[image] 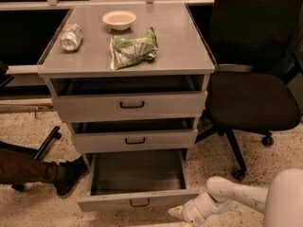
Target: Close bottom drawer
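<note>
The robot's white two-finger gripper (176, 213) sits low at 5 o'clock in the view, at the end of a white arm (234, 193) that comes in from 4 o'clock. It is just beside the right end of the front panel of the bottom drawer (106, 204), a shallow grey metal drawer that is the lowest in the grey metal cabinet (189, 48). From the gripper, the drawer's small dark loop handle lies at 9 o'clock and its open tray at 11 o'clock. Whether the gripper touches the panel cannot be told, but it is fully open. Nothing can be seen held in it.

The bottom drawer is pulled far out toward 6 o'clock, so its dark inner floor and side walls show in full, with nothing lying inside. Its front panel is the shortest of the drawer fronts.

There are three drawers. The middle drawer (94, 141) and the top drawer (85, 107) each show a dark gap above the front. On the cabinet top there is one pale round bowl (119, 19) at 12 o'clock, one silvery can (71, 37) lying on its side at 10 o'clock, and one crumpled green bag (132, 48) near the middle. One black office chair (251, 98) stands at 3 o'clock from the cabinet. One trousered leg with a dark shoe (68, 174) reaches in at 8 o'clock on the speckled floor (279, 164).
</note>
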Robot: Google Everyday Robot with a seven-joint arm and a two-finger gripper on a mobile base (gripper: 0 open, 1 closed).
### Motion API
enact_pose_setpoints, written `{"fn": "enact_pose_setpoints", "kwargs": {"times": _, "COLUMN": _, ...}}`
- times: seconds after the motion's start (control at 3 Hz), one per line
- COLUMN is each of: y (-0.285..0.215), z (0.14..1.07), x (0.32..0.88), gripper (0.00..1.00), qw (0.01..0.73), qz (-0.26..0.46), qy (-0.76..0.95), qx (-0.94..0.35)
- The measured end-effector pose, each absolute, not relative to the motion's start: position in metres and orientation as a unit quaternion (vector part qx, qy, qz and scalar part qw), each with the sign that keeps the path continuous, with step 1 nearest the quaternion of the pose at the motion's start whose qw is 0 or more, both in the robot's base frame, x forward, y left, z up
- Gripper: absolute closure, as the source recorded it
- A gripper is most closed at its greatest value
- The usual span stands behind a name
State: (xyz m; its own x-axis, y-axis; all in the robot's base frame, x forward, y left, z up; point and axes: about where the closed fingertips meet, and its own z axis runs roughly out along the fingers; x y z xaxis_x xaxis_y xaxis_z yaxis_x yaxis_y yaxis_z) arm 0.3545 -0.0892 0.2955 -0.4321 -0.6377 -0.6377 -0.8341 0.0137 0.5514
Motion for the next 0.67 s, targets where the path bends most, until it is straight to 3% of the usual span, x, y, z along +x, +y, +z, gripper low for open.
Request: {"fn": "enact_pose_setpoints", "kwargs": {"times": 0.67, "y": -0.060, "z": 0.253, "x": 0.379, "gripper": 0.00, "qw": 0.145, "qz": 0.426, "qy": 0.695, "qx": -0.561}}
